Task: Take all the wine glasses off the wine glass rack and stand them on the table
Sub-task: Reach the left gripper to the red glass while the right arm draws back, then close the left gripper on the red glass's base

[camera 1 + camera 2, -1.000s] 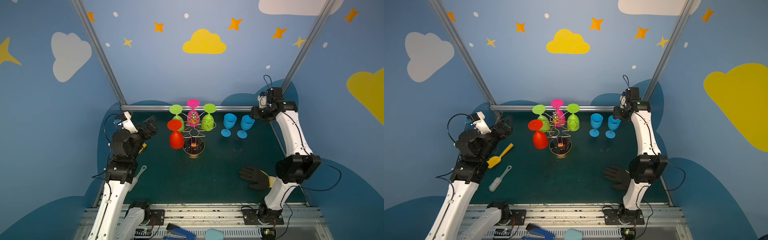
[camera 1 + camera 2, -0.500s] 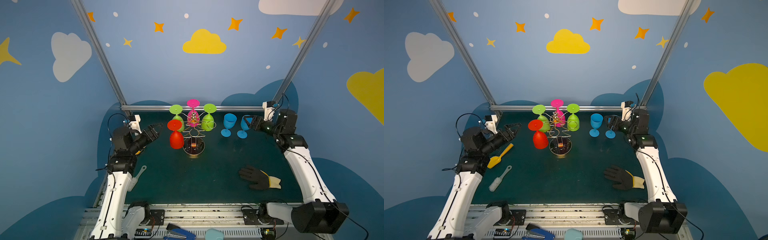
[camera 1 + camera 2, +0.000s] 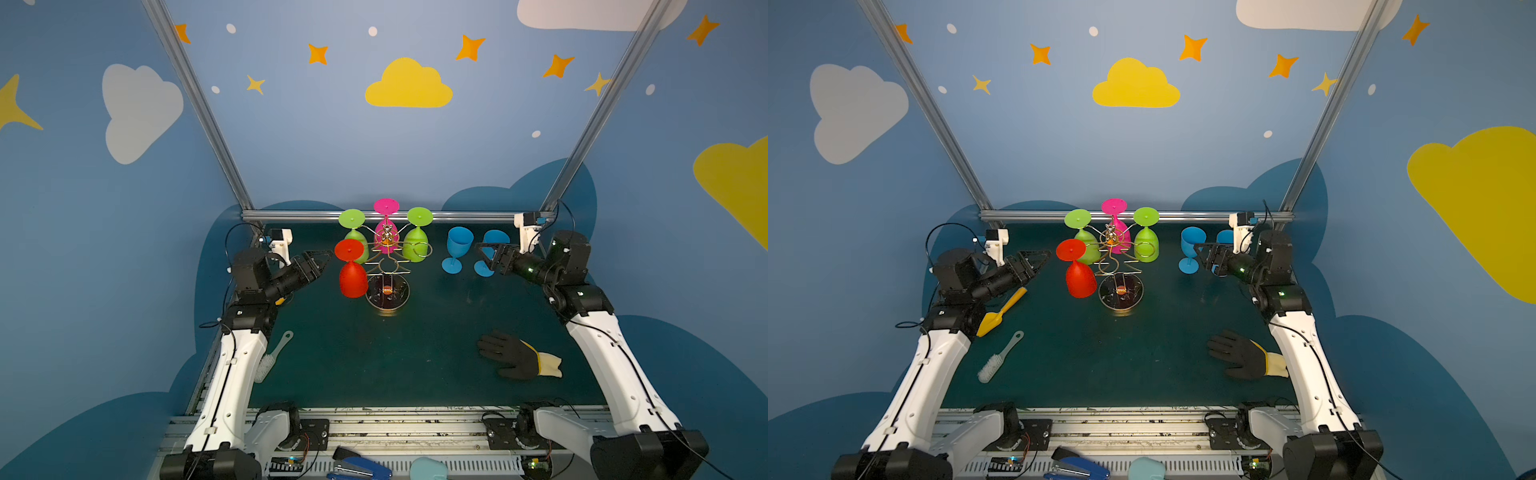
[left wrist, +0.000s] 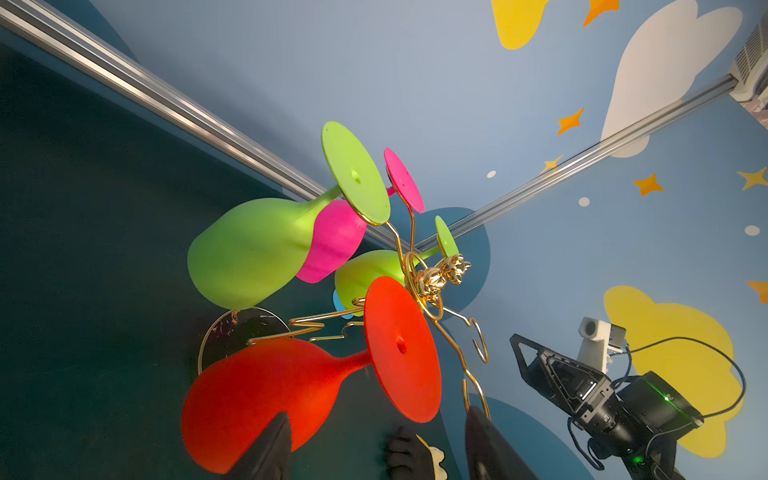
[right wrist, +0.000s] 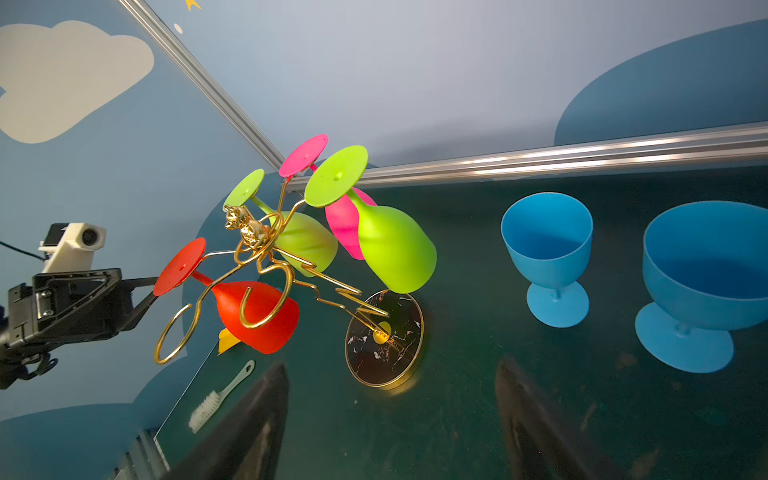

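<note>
Your two arms are built alike. The left arm (image 3: 232, 374) and right arm (image 3: 615, 361) have long white shells dotted with small dark fasteners. Black cylindrical joint housings sit at base, elbow and wrist.

A thin black line runs along each white link, and a looser black cable (image 3: 953, 224) loops off near each wrist.

The left gripper (image 3: 325, 259) and right gripper (image 3: 482, 255) are black, with fingers shaped as open triangular frames.

You have a white camera mount (image 3: 280, 241) on each wrist, with a blue detail beside it. A small green light (image 3: 1241, 270) glows on the right wrist housing.
</note>
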`<state>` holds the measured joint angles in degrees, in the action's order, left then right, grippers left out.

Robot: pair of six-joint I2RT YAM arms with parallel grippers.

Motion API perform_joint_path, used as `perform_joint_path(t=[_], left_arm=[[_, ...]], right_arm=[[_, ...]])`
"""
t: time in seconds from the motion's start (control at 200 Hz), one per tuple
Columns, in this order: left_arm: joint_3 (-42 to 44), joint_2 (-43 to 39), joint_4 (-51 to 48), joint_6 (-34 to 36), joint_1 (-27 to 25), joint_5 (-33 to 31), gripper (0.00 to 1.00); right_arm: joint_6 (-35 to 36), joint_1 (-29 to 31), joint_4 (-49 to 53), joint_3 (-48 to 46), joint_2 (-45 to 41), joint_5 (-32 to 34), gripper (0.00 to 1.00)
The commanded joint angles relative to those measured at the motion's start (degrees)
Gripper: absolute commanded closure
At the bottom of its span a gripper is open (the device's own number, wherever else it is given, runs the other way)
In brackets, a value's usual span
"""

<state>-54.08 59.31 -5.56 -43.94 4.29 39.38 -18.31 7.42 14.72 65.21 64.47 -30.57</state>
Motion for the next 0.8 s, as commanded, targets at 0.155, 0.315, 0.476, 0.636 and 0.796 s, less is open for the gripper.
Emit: perform_joint_path(t=[0.155,0.315,0.476,0.636,0.796], left_arm=[[-1.25,2.35,2.75,0.95,-2.5,1.89,0.39],[-2.67,3.69,1.97,2.32,-4.02,1.08,0.42],[-3.5,4.91,1.88,2.66,-4.73,0.88,0.47],[-4.09,5.28,1.52,3.12,-4.99,0.44,0.53],[-4.77,5.84,1.12,3.68,-5.09,0.44,0.62]], right_arm=[[0.32,1.4,-0.22,-0.95,-1.27,-0.32,0.23],[0.73,1.71,0.22,-1.01,-1.36,0.02,0.23],[1.16,1.81,0.32,-0.96,-1.23,0.33,0.23],[1.36,1.9,0.57,-1.06,-1.1,0.16,0.23],[1.76,1.92,0.75,-1.0,-1.36,0.47,0.23]])
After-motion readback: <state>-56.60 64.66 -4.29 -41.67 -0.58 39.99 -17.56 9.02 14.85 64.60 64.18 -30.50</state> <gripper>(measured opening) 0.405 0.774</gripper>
